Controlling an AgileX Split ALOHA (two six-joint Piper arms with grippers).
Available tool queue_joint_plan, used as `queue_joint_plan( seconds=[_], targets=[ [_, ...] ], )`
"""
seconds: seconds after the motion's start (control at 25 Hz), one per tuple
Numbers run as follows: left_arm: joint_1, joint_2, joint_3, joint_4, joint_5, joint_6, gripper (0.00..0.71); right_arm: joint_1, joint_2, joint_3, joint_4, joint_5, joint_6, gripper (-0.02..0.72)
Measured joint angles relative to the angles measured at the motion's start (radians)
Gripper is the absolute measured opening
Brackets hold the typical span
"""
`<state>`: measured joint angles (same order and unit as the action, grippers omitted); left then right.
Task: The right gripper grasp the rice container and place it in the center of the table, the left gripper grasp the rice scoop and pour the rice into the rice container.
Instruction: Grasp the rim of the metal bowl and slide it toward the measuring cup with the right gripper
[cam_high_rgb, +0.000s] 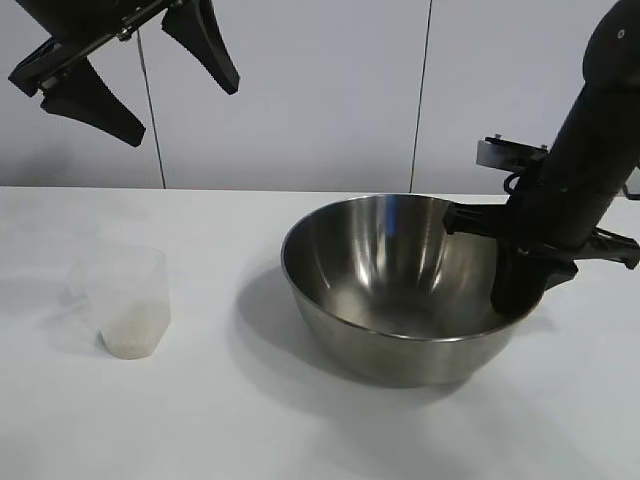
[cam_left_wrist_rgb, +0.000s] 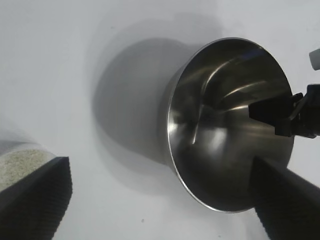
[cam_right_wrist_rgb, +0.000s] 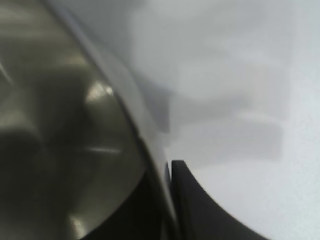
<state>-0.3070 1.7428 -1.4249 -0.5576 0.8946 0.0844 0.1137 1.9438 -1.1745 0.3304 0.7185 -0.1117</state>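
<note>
The rice container (cam_high_rgb: 400, 290), a wide shiny steel bowl, stands on the white table (cam_high_rgb: 300, 440) right of the middle. My right gripper (cam_high_rgb: 520, 285) is shut on its right-hand rim, one finger inside the wall and one outside. In the right wrist view the rim (cam_right_wrist_rgb: 150, 150) runs down between the fingers of that gripper (cam_right_wrist_rgb: 167, 167). The rice scoop (cam_high_rgb: 125, 300), a translucent plastic cup with white rice at its bottom, stands at the left. My left gripper (cam_high_rgb: 180, 110) hangs open high above the scoop, holding nothing. Its wrist view shows the container (cam_left_wrist_rgb: 220, 125), the rice (cam_left_wrist_rgb: 20, 160) and its wide-apart fingers (cam_left_wrist_rgb: 35, 195).
A pale panelled wall (cam_high_rgb: 320, 90) rises behind the table's far edge. Bare tabletop lies between the scoop and the container (cam_high_rgb: 220, 330), and along the front. The right arm (cam_high_rgb: 590, 170) slants down from the upper right.
</note>
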Motion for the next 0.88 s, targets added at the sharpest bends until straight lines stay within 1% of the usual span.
queue_joint_plan(
  seconds=[0.04, 0.2, 0.32, 0.44, 0.64, 0.72, 0.88],
  targets=[
    [0.0, 0.0, 0.0, 0.0, 0.0, 0.0, 0.689, -0.016, 0.0, 0.0, 0.04, 0.004, -0.031, 0.01],
    [0.0, 0.0, 0.0, 0.0, 0.0, 0.0, 0.689, -0.07, 0.0, 0.004, 0.153, 0.037, -0.146, 0.01],
    [0.0, 0.0, 0.0, 0.0, 0.0, 0.0, 0.689, -0.079, -0.008, 0.005, 0.202, 0.043, -0.199, 0.011],
    [0.0, 0.0, 0.0, 0.0, 0.0, 0.0, 0.689, -0.079, -0.043, 0.005, 0.221, 0.045, -0.223, 0.011],
    [0.0, 0.0, 0.0, 0.0, 0.0, 0.0, 0.689, -0.076, -0.079, 0.005, 0.225, 0.044, -0.226, 0.011],
    [0.0, 0.0, 0.0, 0.0, 0.0, 0.0, 0.689, -0.062, -0.079, 0.005, 0.22, 0.042, -0.226, 0.011],
    [0.0, 0.0, 0.0, 0.0, 0.0, 0.0, 0.689, 0.0, -0.079, 0.005, 0.214, 0.023, -0.22, 0.011]
  ],
)
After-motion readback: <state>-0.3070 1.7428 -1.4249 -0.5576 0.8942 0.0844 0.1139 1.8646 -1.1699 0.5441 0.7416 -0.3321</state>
